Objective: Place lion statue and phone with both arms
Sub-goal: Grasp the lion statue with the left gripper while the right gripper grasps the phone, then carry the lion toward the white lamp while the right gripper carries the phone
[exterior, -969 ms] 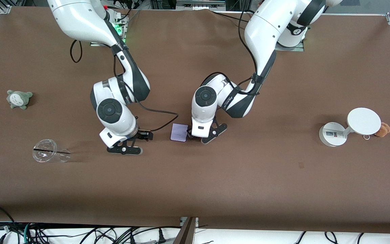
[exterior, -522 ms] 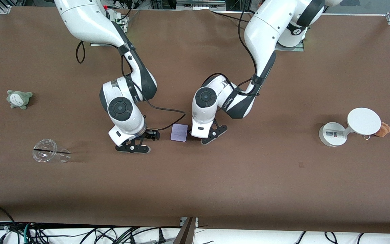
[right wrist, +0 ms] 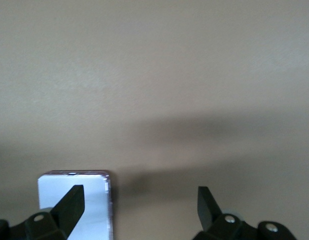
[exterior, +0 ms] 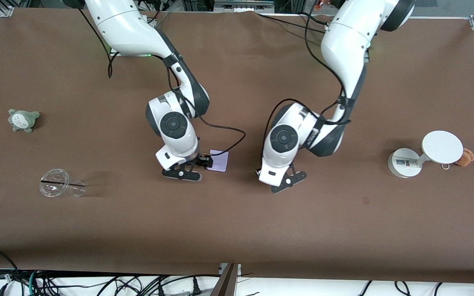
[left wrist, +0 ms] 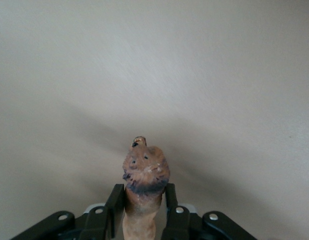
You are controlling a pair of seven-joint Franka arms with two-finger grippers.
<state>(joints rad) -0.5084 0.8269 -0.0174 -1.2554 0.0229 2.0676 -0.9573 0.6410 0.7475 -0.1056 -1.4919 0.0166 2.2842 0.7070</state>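
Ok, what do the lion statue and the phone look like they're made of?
The lion statue, shut in the left hand, looks like hard moulded resin or plastic with matte paint: sculpted face, darker painted mane, no fur fibres. The phone, lying flat on the table under the open right hand, looks rigid and smooth, probably glass or glossy plastic: an even pale face, rounded corners, thin dark edge.

Even, bright overhead light; the front view is sharp, arms casting soft shadows on the matte brown table [exterior: 237,230]. Both wrist views are washed pale, slightly soft, with broad diffuse shadow bands and no glare
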